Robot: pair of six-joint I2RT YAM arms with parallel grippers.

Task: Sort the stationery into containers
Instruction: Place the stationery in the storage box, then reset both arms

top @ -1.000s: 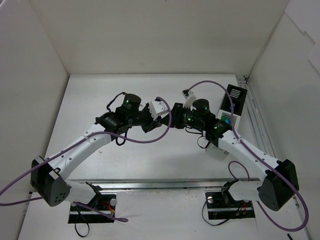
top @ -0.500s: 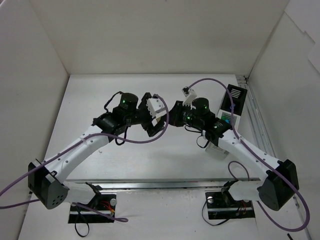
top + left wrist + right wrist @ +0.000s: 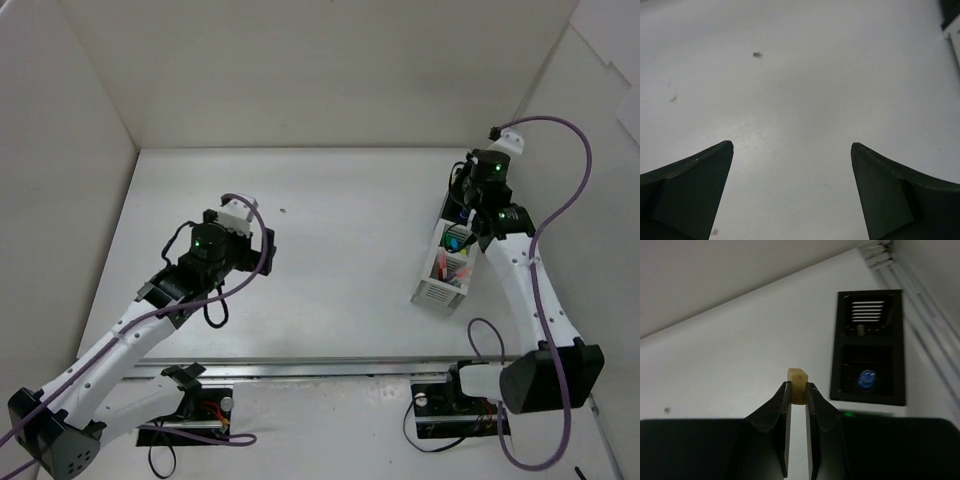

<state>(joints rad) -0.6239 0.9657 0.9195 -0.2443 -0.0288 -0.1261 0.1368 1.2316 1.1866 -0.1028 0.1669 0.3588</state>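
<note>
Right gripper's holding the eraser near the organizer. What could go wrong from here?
1. The right gripper pinches the eraser by its lower end only, at the very fingertips; it could twist or slip out.
2. In the right wrist view the eraser appears left of the black section, over bare table; releasing now would likely miss.
3. That section already holds a blue-capped item; the eraser may bounce off it.

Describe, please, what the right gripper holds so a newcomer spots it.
Find the slotted desk organizer at the right of the table; the right gripper hovers near its black end. Clamped in it is a tan eraser, a stubby block, unlike the round blue cap inside.
</note>
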